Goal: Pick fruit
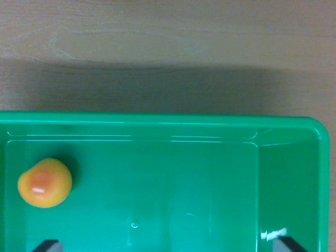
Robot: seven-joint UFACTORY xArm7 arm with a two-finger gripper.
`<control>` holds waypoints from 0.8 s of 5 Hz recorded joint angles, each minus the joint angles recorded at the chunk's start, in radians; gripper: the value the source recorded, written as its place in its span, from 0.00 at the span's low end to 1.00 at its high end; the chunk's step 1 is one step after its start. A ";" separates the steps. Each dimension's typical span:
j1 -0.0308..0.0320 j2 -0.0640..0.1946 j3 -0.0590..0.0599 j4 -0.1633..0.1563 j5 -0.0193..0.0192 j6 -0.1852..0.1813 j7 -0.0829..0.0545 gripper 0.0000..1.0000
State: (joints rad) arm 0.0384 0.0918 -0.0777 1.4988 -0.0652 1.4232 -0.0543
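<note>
At the very bottom of the wrist view, two dark fingertips of the gripper poke into the frame, one at the lower left and one at the lower right. They stand far apart, so the jaws are spread wide, and nothing lies between them except the bare floor of the bin.

Beneath and beyond them sits a green plastic bin with a smooth, glossy floor. Its right wall slopes up to a rounded far-right corner, and a small bright glint of light shows on that wall just above the right fingertip.

The fruit rests on the bin floor at the left side, a little farther than the left fingertip and clear of it. It is round, orange-yellow, with a paler, pinkish spot on top; which kind of fruit it is cannot be told. It lies near the far wall of the bin but does not touch it.

Beyond the bin's far rim lies a light wooden tabletop, with a broad band of shadow running along the rim.
</note>
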 joint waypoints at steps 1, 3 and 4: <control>0.0000 0.000 0.000 0.000 0.0000 0.000 0.000 0.00; 0.0036 0.009 0.004 -0.017 0.0041 -0.026 -0.011 0.00; 0.0077 0.020 0.009 -0.036 0.0090 -0.057 -0.024 0.00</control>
State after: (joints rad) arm 0.0461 0.1113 -0.0683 1.4628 -0.0563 1.3664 -0.0778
